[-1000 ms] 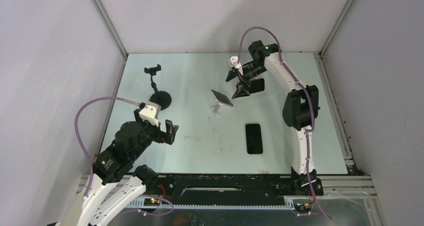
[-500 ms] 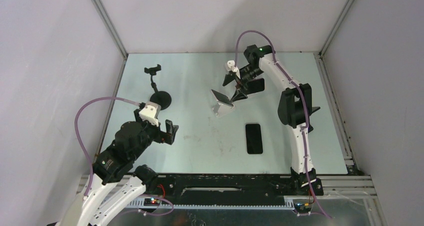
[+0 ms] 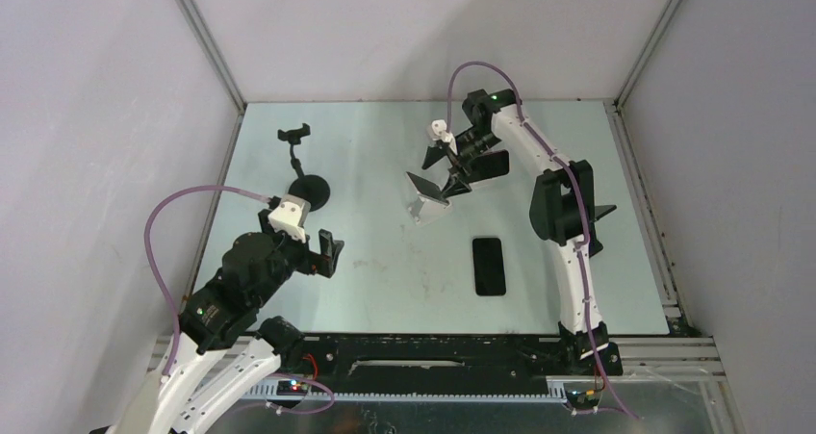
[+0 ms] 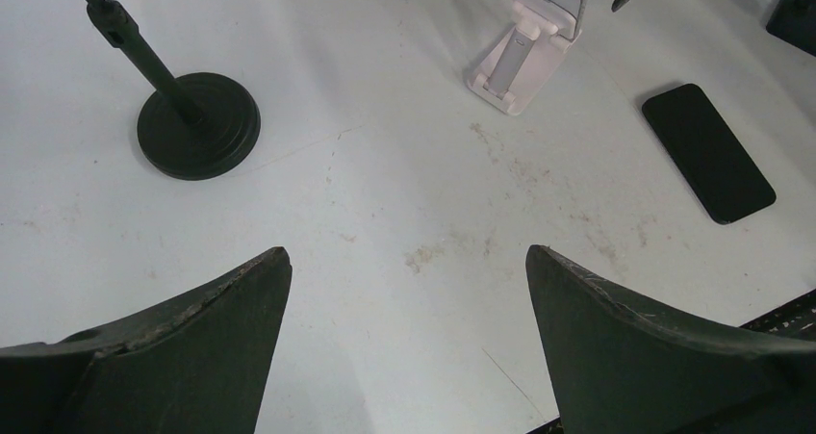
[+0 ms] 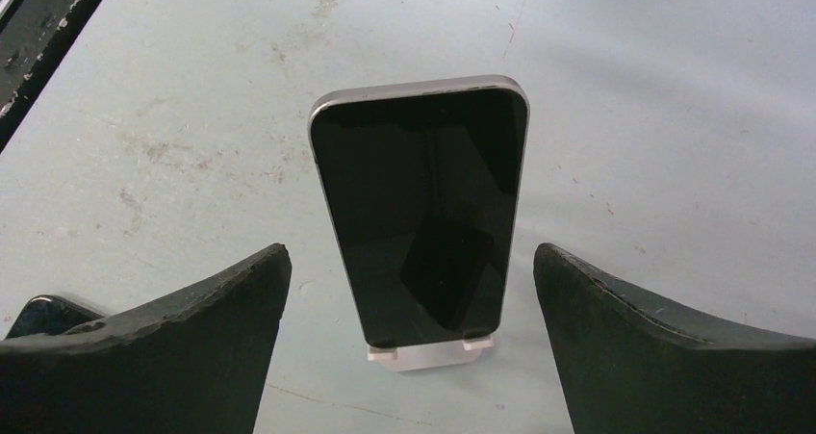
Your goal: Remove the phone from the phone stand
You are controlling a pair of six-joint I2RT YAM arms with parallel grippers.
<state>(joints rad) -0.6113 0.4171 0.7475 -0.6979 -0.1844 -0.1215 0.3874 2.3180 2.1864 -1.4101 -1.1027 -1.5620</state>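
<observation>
The phone stood propped on the white phone stand, its lower edge resting behind the stand's small front lip and its dark screen leaning back; the removal itself was therefore not yet done. The right claw hung close in front of the phone with its jaws spread wide, one finger showing to each side of the screen in the wrist view; it gripped nothing, and neither finger appeared to touch the phone. From above, that claw sat just beside the stand near the middle of the desk. The left claw hovered over bare desk at the near left, jaws likewise apart and empty, well away from the stand. A second phone lay flat on the desk between the stand and the near edge; a black holder with a round base stood at the left.

The approach looked nearly complete, with the phone lined up between the right fingers. What remained was the whole of the real work: bringing the fingers in on the phone's long edges, lifting it clear of the lip, and carrying it off. The stand looked light and might tip or drag if the phone caught on the lip.
</observation>
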